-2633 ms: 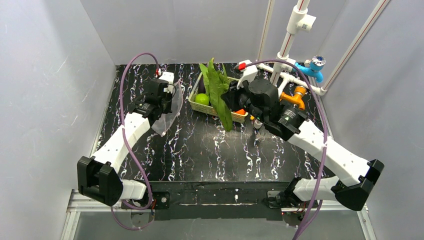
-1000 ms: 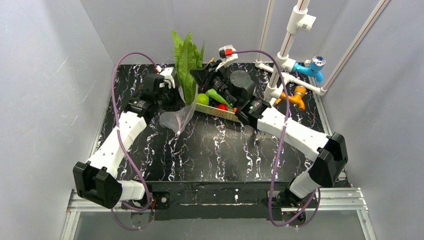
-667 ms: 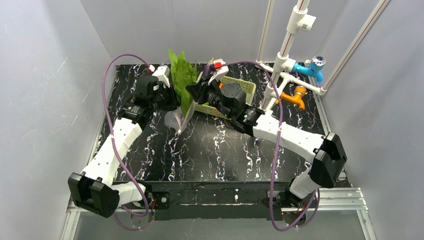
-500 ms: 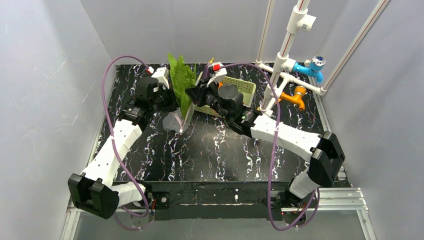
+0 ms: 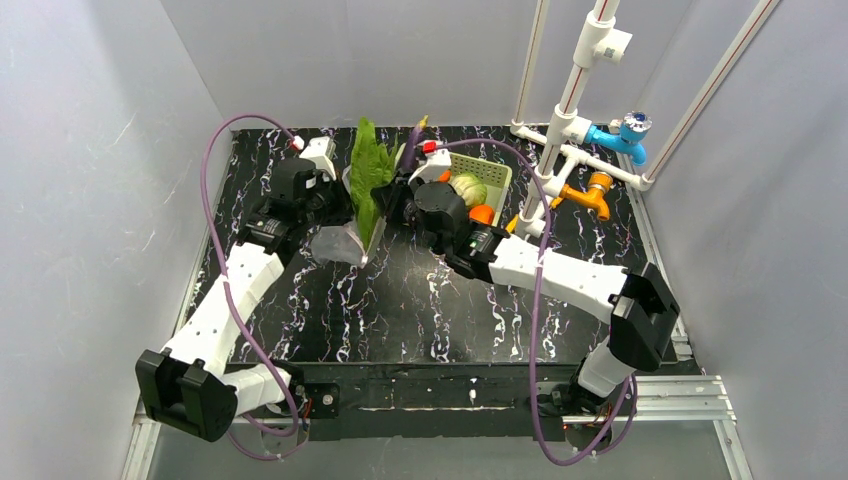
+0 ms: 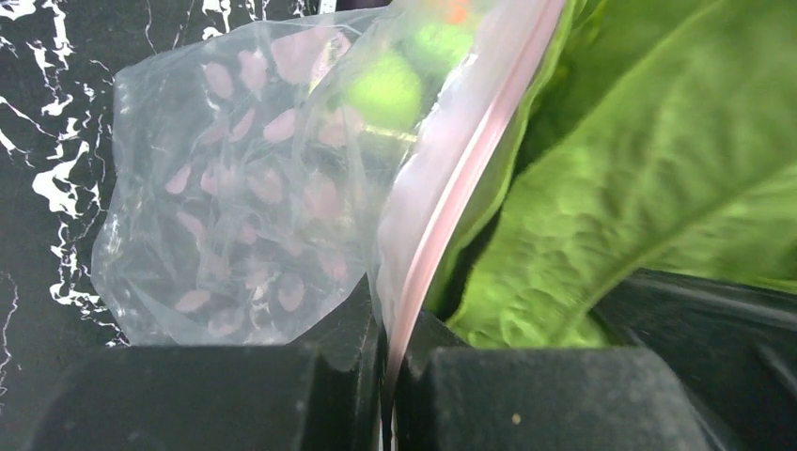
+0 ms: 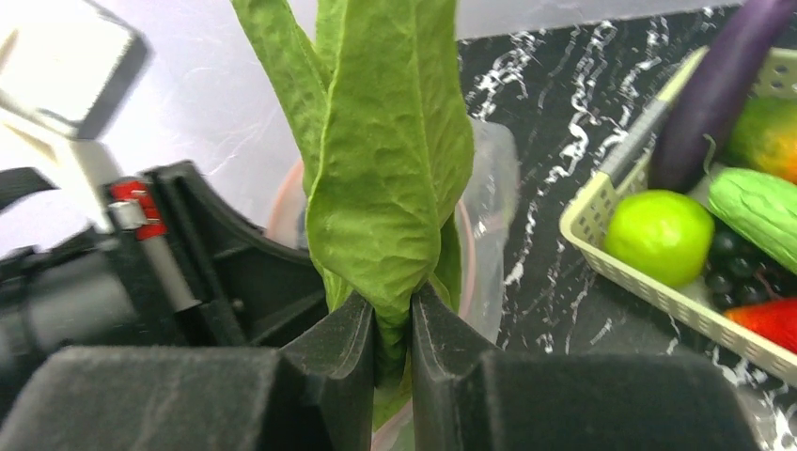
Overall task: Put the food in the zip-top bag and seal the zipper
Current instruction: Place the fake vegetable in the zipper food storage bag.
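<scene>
At the crinkly clear bag [image 6: 235, 188], the right claw [image 7: 393, 318] pinches veined leaves [image 7: 385, 169]

The right gripper [image 7: 393, 312] has lifted the leaves [image 5: 367, 172] out of the basket [image 7: 658, 293], swung them high toward the table's back-left, then lowered them, stems now in the bag's [image 6: 235, 188] mouth.

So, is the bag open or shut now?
Open. In the right wrist view its pink strip bows into a loop behind the leaves; the left gripper pinches one side.
</scene>
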